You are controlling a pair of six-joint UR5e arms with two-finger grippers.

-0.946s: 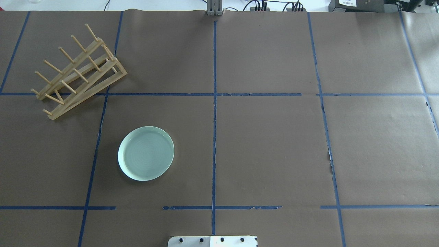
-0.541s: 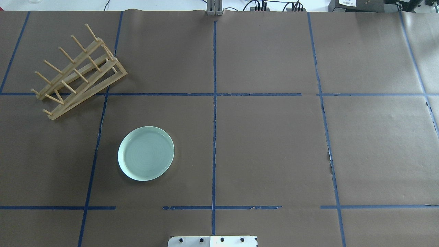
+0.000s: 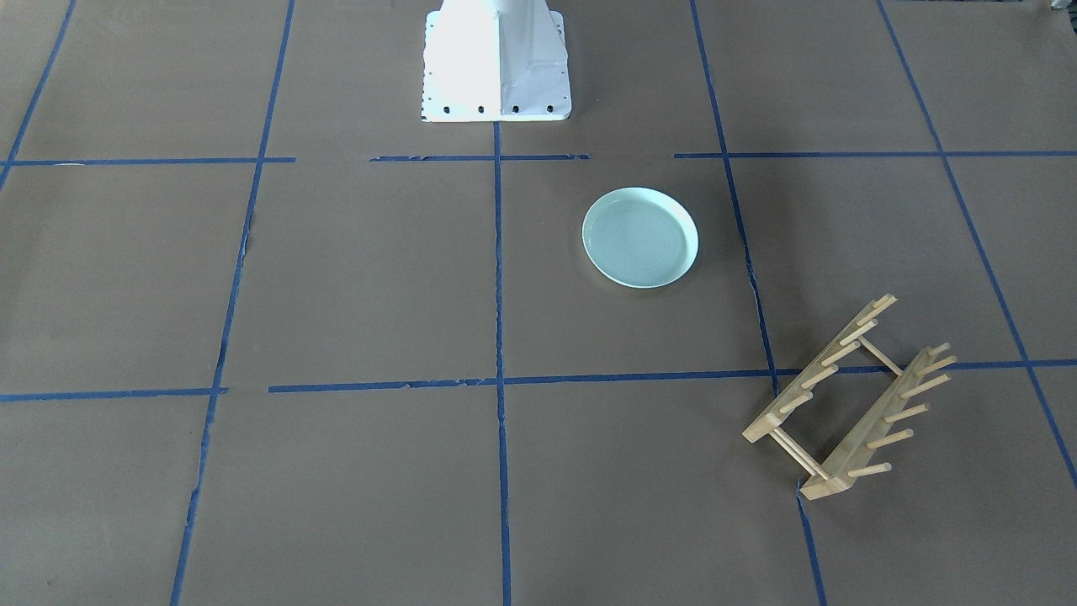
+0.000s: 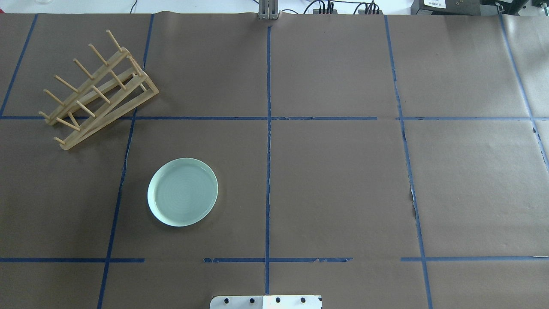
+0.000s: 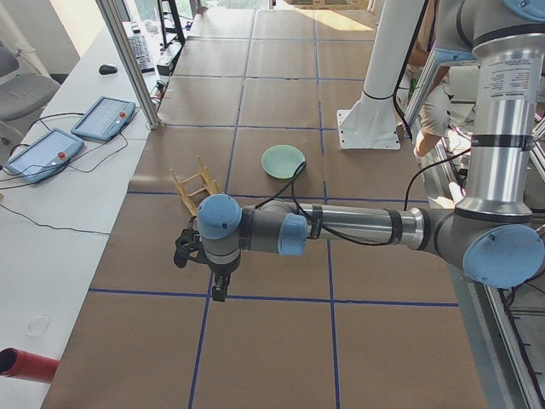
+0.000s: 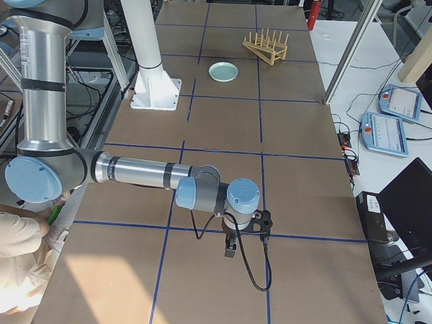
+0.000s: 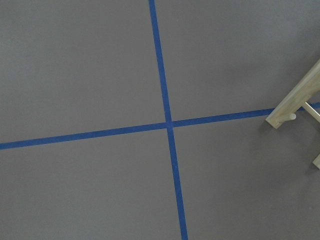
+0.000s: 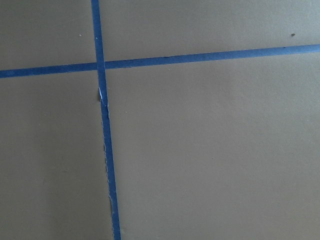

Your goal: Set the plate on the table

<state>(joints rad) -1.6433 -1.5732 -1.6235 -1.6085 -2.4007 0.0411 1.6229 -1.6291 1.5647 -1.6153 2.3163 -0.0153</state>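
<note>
Hovering left gripper [image 5: 219, 294]: one; it hangs over the table [image 4: 334, 180] holding nothing. It shows only in the left side view, so I cannot tell whether my fingers are spread or pressed together.
Left wrist view: bare brown paper, one crossing of blue tape lines [image 7: 168, 124], and a corner of the wooden rack [image 7: 294, 104] at the right edge.
Left arm pose: upper part upright, forearm stretched level out over the table, wrist bent so the gripper points straight down.
Right gripper [image 6: 230, 251]: one; it points down well above the paper near a tape line, with nothing in it. It shows only in the right side view, so I cannot tell how its fingers stand.
Right wrist view: paper and one tape crossing, nothing else.
Right arm pose: the same shape as my left, upright then level, wrist turned down.
Plate [image 4: 182, 192]: one, mint green, lying flat and right side up on the table, inside the taped square in front of my base and on my left side. It touches no tape line and sits well apart from both grippers.
Wooden rack [image 4: 98, 92]: one, with two rows of pegs, standing across a tape crossing, farther out and farther left than the plate, apart from it.
Robot base [image 3: 495, 63]: one, white, at my edge of the table.
</note>
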